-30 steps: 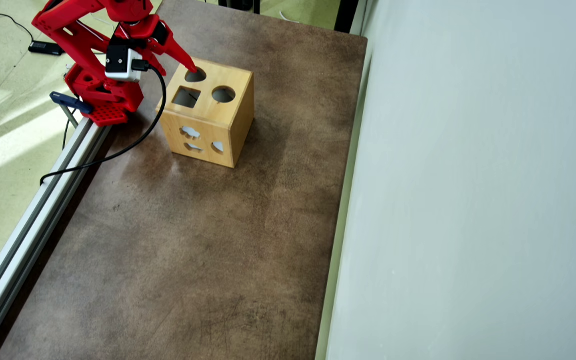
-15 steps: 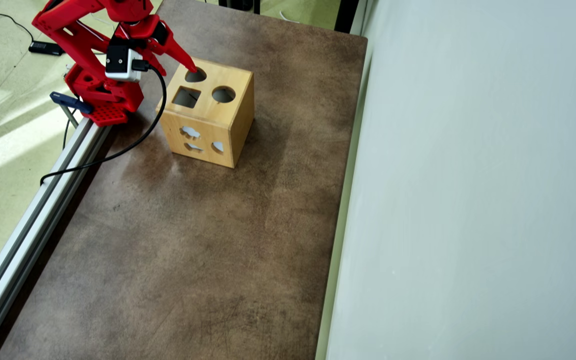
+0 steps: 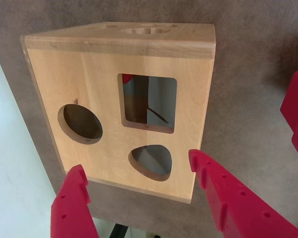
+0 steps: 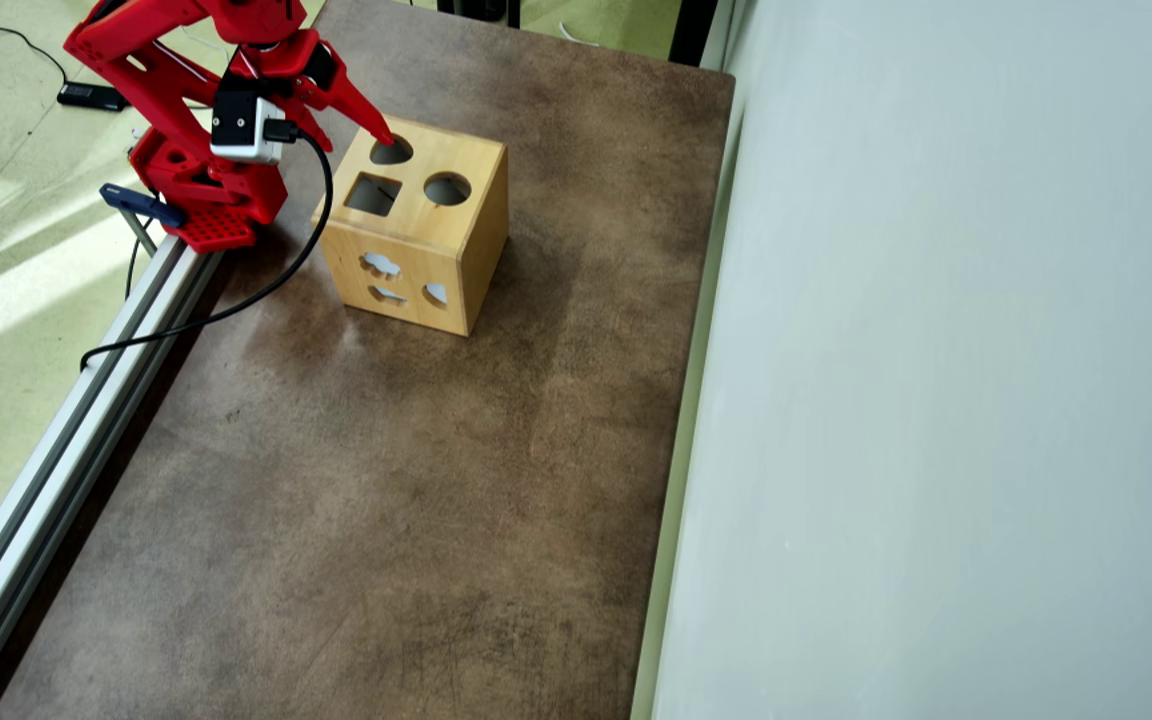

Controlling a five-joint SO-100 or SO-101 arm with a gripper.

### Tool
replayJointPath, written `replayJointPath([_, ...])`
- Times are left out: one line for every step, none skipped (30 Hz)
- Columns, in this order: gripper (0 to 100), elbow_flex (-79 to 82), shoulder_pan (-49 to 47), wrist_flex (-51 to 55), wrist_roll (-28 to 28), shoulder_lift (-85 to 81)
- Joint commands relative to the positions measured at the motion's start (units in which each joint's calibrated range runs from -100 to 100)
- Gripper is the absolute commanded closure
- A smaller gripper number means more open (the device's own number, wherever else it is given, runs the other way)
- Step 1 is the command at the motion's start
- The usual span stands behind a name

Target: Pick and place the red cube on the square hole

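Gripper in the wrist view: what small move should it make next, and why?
Probably lift the gripper straight up, away from the wooden box. The gripper is open and holds nothing, and a red bit shows inside the square hole, perhaps the cube already dropped in.

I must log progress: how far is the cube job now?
Mostly done, it seems: a red bit shows inside the square hole, probably the cube. The pincer is open and empty above the box. No cube lies on the table. Only retreating remains.
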Motion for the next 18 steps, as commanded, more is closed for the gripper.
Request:
replayJointPath([68,-0.15,0.38,-0.63,0.29,-1.24])
replayJointPath([68,-0.15,0.38,-0.63,0.29,-1.24])
replayJointPath([68,-0.15,0.38,-0.63,0.29,-1.24])
replayJointPath([68,-0.15,0.38,-0.63,0.29,-1.24])
replayJointPath([68,-0.15,0.38,-0.63,0.29,-1.24])
replayJointPath([68,-0.15,0.38,-0.63,0.29,-1.24])
replayJointPath([68,-0.15,0.38,-0.63,0.29,-1.24])
replayJointPath([68,-0.15,0.38,-0.63,0.29,-1.24])
replayJointPath([68,-0.15,0.38,-0.63,0.29,-1.24])
replayJointPath([68,-0.15,0.38,-0.63,0.29,-1.24])
replayJointPath([68,-0.15,0.38,-0.63,0.29,-1.24])
replayJointPath([68,-0.15,0.38,-0.63,0.29,-1.24])
replayJointPath([68,-0.06,0.38,-0.72,0.29,-1.24])
replayJointPath([68,0.03,0.38,-0.72,0.29,-1.33])
replayJointPath([68,0.12,0.38,-0.72,0.29,-1.33])
replayJointPath([68,0.12,0.38,-0.72,0.29,-1.33])
replayJointPath([68,0.12,0.38,-0.72,0.29,-1.33])
replayJointPath([68,0.12,0.38,-0.72,0.29,-1.33])
